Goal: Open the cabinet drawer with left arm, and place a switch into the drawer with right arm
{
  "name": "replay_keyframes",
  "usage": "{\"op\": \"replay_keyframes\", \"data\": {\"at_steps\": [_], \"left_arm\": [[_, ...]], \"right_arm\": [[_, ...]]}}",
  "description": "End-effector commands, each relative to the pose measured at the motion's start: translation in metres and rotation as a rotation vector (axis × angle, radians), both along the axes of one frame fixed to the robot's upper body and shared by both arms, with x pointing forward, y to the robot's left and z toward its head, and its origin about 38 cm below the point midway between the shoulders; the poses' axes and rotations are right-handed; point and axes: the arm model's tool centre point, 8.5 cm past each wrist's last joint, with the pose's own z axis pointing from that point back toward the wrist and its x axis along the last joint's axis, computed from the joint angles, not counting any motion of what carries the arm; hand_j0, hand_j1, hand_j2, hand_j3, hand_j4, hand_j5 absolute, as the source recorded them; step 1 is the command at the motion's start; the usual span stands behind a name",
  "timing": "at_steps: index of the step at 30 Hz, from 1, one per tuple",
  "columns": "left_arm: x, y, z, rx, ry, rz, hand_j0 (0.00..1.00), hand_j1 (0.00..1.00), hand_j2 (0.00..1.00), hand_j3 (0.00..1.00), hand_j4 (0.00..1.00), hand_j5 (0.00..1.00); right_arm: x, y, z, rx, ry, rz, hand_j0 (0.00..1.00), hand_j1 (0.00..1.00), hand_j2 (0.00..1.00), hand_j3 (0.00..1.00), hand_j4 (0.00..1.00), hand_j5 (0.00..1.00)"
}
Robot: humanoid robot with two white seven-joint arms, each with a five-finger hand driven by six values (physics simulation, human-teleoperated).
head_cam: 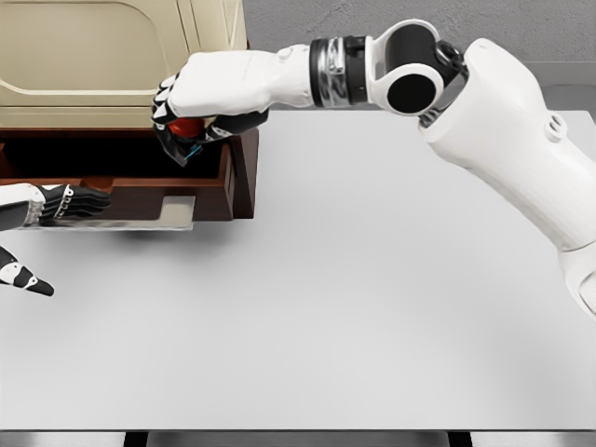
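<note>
A: What does the drawer [140, 172] look like?

B: It stands pulled out of the cream cabinet [112, 56] in the upper left of the frame, dark brown wood, its inside in shadow. I cannot tell whether anything lies in it.

A: And the switch [189, 130]?

B: It sits in the right hand [200, 116], just above the drawer's right end. Only a red part and a bit of blue show between the black fingers, which are curled tight around it. The arm reaches in from the right edge across the top of the frame.

A: The left hand [70, 202]?

B: At the left edge, level with the drawer's front. Its dark fingers lie flat and extended against the front panel, by a grey plate under it; they clasp nothing that I can see. A thumb tip [33, 284] shows lower down, apart from the fingers.

A: Anything in the way?

B: The right hand hides the drawer's upper right corner.

A: The surface?

B: A pale grey counter [372, 307] fills most of the frame. Behind it is a grey wall [419, 14].
</note>
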Motion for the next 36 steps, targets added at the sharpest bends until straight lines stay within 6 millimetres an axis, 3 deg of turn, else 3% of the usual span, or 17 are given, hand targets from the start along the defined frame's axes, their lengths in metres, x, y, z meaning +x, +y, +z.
{"op": "replay_keyframes", "data": {"at_steps": [1, 5, 7, 8, 9, 16, 17, 21, 25, 29, 31, 33, 36], "left_arm": [[-0.003, 0.009, -0.006, 0.103, -0.004, -0.004, 1.0, 1.0, 1.0, 1.0, 1.0, 1.0], [-0.004, 0.014, -0.004, 0.12, -0.001, 0.006, 1.0, 1.0, 1.0, 1.0, 1.0, 1.0], [-0.005, 0.014, -0.004, 0.119, -0.001, 0.004, 1.0, 1.0, 1.0, 1.0, 1.0, 1.0], [-0.005, 0.014, -0.004, 0.12, 0.0, 0.005, 1.0, 1.0, 1.0, 1.0, 1.0, 1.0], [-0.005, 0.014, -0.004, 0.12, 0.0, 0.005, 1.0, 1.0, 1.0, 1.0, 1.0, 1.0], [-0.005, 0.014, -0.005, 0.12, 0.003, 0.005, 1.0, 1.0, 1.0, 1.0, 1.0, 1.0], [-0.005, 0.014, -0.005, 0.12, 0.003, 0.005, 1.0, 1.0, 1.0, 1.0, 1.0, 1.0], [-0.005, 0.015, -0.002, 0.123, -0.005, 0.006, 1.0, 1.0, 1.0, 1.0, 1.0, 1.0], [-0.002, 0.015, 0.005, 0.124, -0.026, 0.007, 1.0, 1.0, 1.0, 1.0, 1.0, 1.0], [0.0, 0.017, 0.015, 0.132, -0.051, 0.012, 1.0, 1.0, 1.0, 1.0, 1.0, 1.0], [0.0, 0.017, 0.018, 0.129, -0.057, 0.014, 1.0, 1.0, 1.0, 1.0, 1.0, 1.0], [0.002, 0.017, 0.026, 0.128, -0.078, 0.014, 1.0, 1.0, 1.0, 1.0, 1.0, 1.0], [0.005, 0.016, 0.037, 0.108, -0.101, 0.019, 1.0, 1.0, 1.0, 1.0, 1.0, 1.0]], "right_arm": [[0.002, 0.004, -0.003, 0.001, 0.012, -0.002, 0.43, 0.43, 0.43, 0.43, 0.43, 0.43], [0.0, 0.008, -0.002, 0.004, 0.014, 0.005, 0.44, 0.44, 0.44, 0.44, 0.44, 0.44], [0.006, 0.006, -0.005, 0.003, 0.024, -0.013, 0.51, 0.51, 0.51, 0.51, 0.51, 0.51], [0.008, 0.005, -0.005, 0.002, 0.03, -0.025, 0.69, 0.69, 0.69, 0.69, 0.69, 0.69], [0.01, 0.004, -0.006, 0.001, 0.039, -0.042, 1.0, 1.0, 1.0, 1.0, 1.0, 1.0], [0.004, 0.0, -0.006, 0.002, 0.013, 0.01, 1.0, 1.0, 1.0, 1.0, 1.0, 1.0], [0.004, -0.008, -0.006, 0.0, -0.003, 0.025, 1.0, 1.0, 1.0, 1.0, 1.0, 1.0], [0.016, -0.081, -0.016, -0.041, -0.021, -0.058, 1.0, 1.0, 1.0, 1.0, 1.0, 1.0], [0.005, -0.145, -0.02, -0.04, -0.023, -0.142, 1.0, 1.0, 1.0, 1.0, 1.0, 1.0], [0.008, -0.203, -0.023, -0.018, -0.008, -0.269, 1.0, 1.0, 1.0, 1.0, 1.0, 1.0], [0.008, -0.221, -0.029, -0.031, 0.006, -0.309, 1.0, 1.0, 1.0, 1.0, 1.0, 1.0], [0.01, -0.226, -0.044, -0.04, 0.042, -0.326, 1.0, 1.0, 1.0, 1.0, 1.0, 1.0], [0.029, -0.258, -0.062, -0.045, 0.109, -0.439, 1.0, 1.0, 1.0, 1.0, 1.0, 1.0]]}}
